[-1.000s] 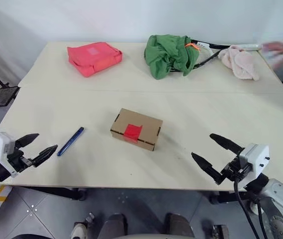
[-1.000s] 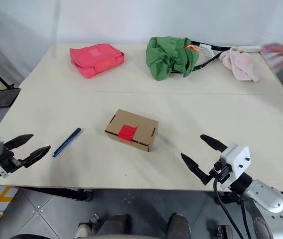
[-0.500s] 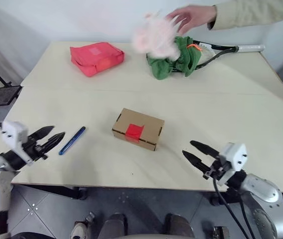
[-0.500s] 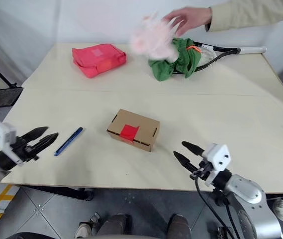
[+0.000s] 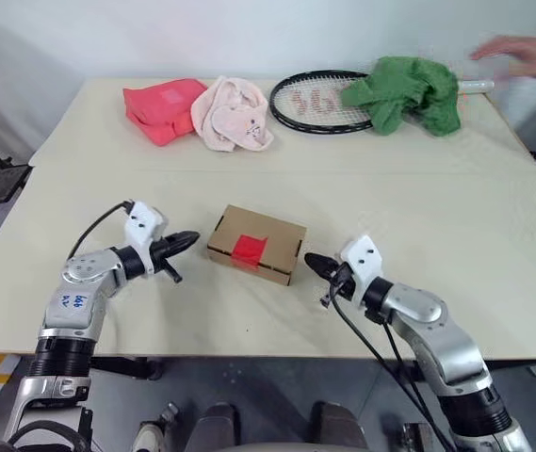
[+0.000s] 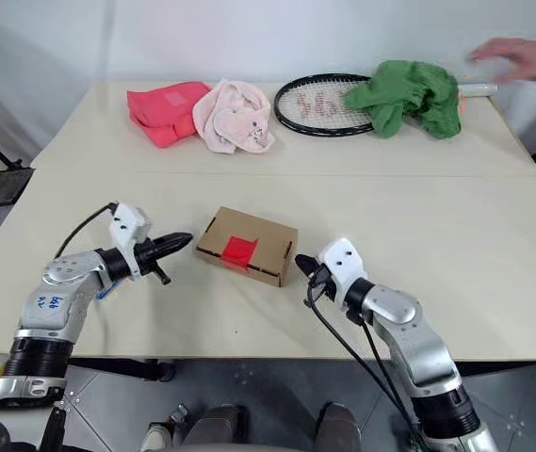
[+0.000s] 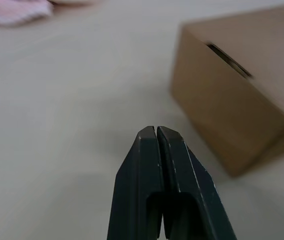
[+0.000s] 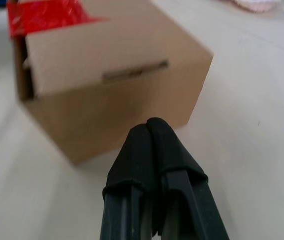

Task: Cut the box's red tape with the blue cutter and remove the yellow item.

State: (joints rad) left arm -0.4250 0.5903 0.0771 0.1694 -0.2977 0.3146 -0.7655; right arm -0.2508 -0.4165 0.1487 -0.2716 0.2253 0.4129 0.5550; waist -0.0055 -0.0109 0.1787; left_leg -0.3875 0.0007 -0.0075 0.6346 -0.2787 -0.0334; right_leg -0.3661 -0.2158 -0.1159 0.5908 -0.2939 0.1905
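The brown cardboard box (image 5: 258, 235) lies closed at the middle of the table, with the red tape (image 5: 247, 249) across its near lid edge. My left gripper (image 5: 190, 237) is shut and empty, its tips a short way off the box's left end (image 7: 231, 115). My right gripper (image 5: 311, 259) is also shut and empty, just off the box's right end (image 8: 112, 90). A sliver of the blue cutter (image 6: 105, 287) peeks out from under my left forearm. The yellow item is out of view.
At the back of the table lie a pink-red pouch (image 5: 159, 105), a pale pink cloth (image 5: 235, 113), a racket (image 5: 319, 102) and a green cloth (image 5: 404, 89). A person's hand (image 5: 517, 52) hovers at the far right corner.
Both grippers went from open to shut and swung inward to either end of the box. The person moved the pink cloth beside the pouch and the green cloth to the right, uncovering the racket.
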